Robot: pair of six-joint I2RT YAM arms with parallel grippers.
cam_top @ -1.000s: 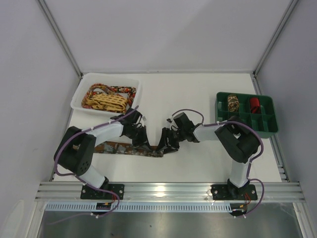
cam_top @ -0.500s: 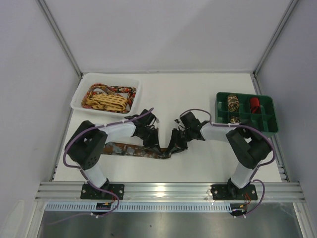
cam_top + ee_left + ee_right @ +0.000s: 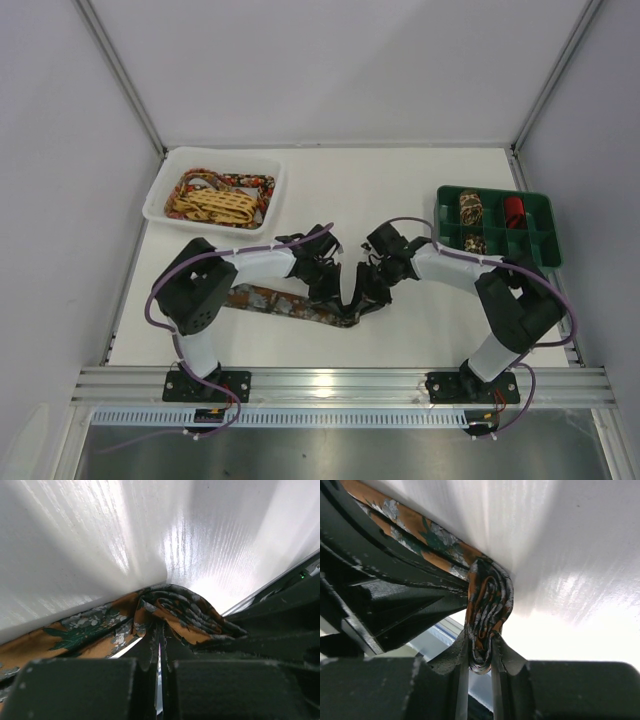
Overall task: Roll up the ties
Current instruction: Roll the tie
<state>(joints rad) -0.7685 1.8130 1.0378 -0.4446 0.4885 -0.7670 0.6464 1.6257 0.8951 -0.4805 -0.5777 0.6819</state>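
Observation:
A dark brown and orange mottled tie lies flat on the table, and its right end is wound into a small coil. My right gripper is shut on that coil, squeezing it between both fingers. My left gripper faces it from the left. Its jaws are almost together at the coil's edge, pinching the fabric. A yellow lattice tie and a red-floral tie lie in a white tray.
A green divided box at the right holds a mottled coil, a red coil and another mottled coil. Grey walls enclose the table on three sides. A metal rail runs along the near edge.
Both grippers have moved right and slightly nearer together. The brown tie has been drawn right with them, and its flat strip has shifted rightward on the table.

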